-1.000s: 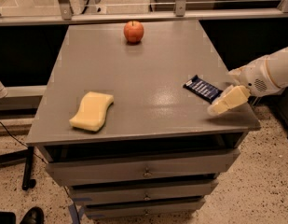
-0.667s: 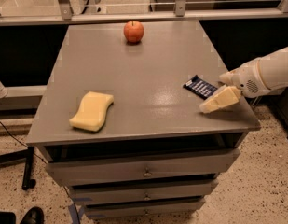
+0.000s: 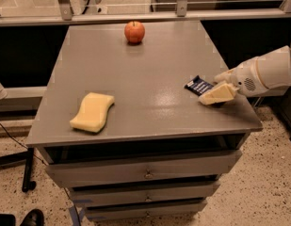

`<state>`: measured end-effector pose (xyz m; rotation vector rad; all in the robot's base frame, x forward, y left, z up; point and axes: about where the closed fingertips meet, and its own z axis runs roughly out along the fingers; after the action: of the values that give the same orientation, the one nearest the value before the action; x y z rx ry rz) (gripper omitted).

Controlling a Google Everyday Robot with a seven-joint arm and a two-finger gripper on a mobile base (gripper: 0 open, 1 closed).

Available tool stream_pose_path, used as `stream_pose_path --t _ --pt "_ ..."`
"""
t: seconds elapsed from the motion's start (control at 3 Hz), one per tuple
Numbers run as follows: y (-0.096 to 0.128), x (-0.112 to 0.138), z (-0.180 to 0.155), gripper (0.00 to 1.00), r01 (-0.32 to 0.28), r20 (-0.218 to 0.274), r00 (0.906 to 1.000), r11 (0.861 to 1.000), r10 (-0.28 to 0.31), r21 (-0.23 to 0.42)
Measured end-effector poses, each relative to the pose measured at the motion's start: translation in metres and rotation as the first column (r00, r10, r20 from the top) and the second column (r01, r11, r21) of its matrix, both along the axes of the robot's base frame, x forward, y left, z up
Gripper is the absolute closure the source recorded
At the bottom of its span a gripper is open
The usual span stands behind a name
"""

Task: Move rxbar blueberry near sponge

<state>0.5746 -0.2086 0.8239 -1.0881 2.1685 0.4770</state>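
The rxbar blueberry [image 3: 197, 85], a small dark navy bar with white lettering, lies flat near the right edge of the grey table [image 3: 149, 65]. My gripper [image 3: 211, 88] reaches in from the right at table height and is closing. One cream finger [image 3: 218, 93] is on the near side of the bar's right end and the other is behind it, so that end of the bar is hidden. The pale yellow sponge [image 3: 92, 111] with wavy sides lies at the front left of the table, far from the bar.
A red-orange apple [image 3: 134, 32] stands at the back middle of the table. The table sits on a drawer cabinet [image 3: 145, 173]. A railing [image 3: 135, 17] runs behind the table. The white arm [image 3: 270, 70] hangs over the right edge.
My gripper has moved a little to the left, closer onto the bar's right end. The bar, the sponge and the apple have not moved.
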Motion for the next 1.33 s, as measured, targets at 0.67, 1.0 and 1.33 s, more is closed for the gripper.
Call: stream_pose_path --t 0.67,1.0,1.33 --pt "0.0 0.0 0.003 1.0 0.0 0.0 1.0 1.0 0.0 0.0" --pt "0.021 0.009 0.044 1.0 -0.059 0.086 0.9947 0.997 0.056 0.039" --pt "0.041 0.017 0.099 1.0 -0.131 0.205 0.9718 0.99 0.117 0.056"
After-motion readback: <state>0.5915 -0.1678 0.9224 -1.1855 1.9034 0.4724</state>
